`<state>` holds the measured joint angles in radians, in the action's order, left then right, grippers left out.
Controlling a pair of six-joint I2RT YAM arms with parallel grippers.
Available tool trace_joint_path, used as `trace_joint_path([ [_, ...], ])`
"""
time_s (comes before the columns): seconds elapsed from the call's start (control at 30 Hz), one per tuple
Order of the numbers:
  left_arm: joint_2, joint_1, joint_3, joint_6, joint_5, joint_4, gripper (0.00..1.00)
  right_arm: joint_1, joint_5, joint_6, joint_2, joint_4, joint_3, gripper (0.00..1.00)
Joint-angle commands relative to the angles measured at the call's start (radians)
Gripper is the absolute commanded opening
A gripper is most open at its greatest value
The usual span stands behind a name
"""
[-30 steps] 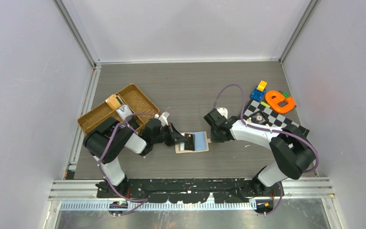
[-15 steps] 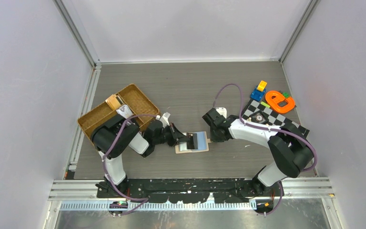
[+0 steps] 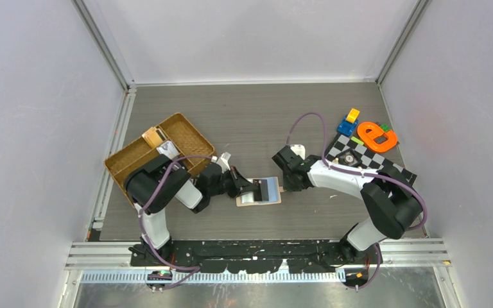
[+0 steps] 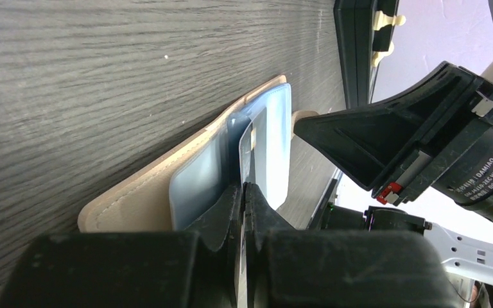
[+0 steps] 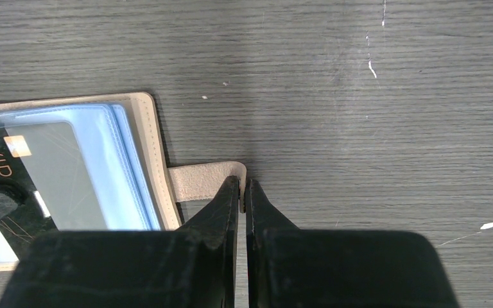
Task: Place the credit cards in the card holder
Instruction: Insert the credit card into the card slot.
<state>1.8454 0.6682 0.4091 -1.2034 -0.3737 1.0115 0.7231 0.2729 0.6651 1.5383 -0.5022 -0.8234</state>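
Observation:
The peach-beige card holder [image 3: 271,199] lies open at mid-table, pale blue pockets up. My left gripper [image 3: 249,188] is shut on a grey card with a dark band [image 3: 268,188], held on edge over the pockets. In the left wrist view the gripper [image 4: 242,189] pinches the card [image 4: 246,144] beside a pocket [image 4: 199,179] of the card holder [image 4: 128,202]. My right gripper [image 3: 287,185] is shut on the holder's snap tab. In the right wrist view the gripper [image 5: 241,183] pinches the tab [image 5: 199,181], and the card [image 5: 45,167] reads "VIP". I see no second card.
A brown wicker tray [image 3: 186,131] with small items stands at the left, behind my left arm. A checkered mat [image 3: 359,157] at the right carries an orange letter toy [image 3: 377,136] and coloured bricks [image 3: 348,122]. Walls close in on three sides.
My left gripper has pushed the card to the right, so it now covers more of the blue pockets. The right gripper has stayed on the tab.

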Motion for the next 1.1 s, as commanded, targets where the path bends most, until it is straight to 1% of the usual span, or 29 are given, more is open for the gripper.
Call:
trace_joint_path([
  [0.0, -0.036, 0.009, 0.007, 0.067, 0.053, -0.137, 0.05, 0.012, 0.029, 0.041, 0.012, 0.019, -0.005, 0.01],
  [0.2, -0.150, 0.010, 0.058, 0.171, 0.082, -0.380, 0.15, 0.012, 0.059, 0.041, -0.009, -0.006, -0.001, 0.00],
  [0.27, -0.181, 0.010, 0.072, 0.200, 0.091, -0.459, 0.21, 0.013, 0.061, 0.043, -0.008, -0.008, -0.001, 0.00],
  [0.47, -0.242, 0.015, 0.100, 0.253, 0.113, -0.585, 0.35, 0.013, 0.056, 0.043, -0.009, -0.004, 0.003, 0.00],
  [0.57, -0.256, 0.024, 0.119, 0.274, 0.115, -0.636, 0.38, 0.013, 0.052, 0.044, -0.007, -0.003, 0.001, 0.01],
  [0.77, -0.250, 0.069, 0.172, 0.297, 0.136, -0.721, 0.38, 0.012, 0.047, 0.042, -0.001, 0.002, -0.001, 0.01],
  [1.07, -0.197, 0.083, 0.211, 0.294, 0.114, -0.688, 0.34, 0.014, 0.034, 0.043, 0.002, 0.010, 0.003, 0.01],
])
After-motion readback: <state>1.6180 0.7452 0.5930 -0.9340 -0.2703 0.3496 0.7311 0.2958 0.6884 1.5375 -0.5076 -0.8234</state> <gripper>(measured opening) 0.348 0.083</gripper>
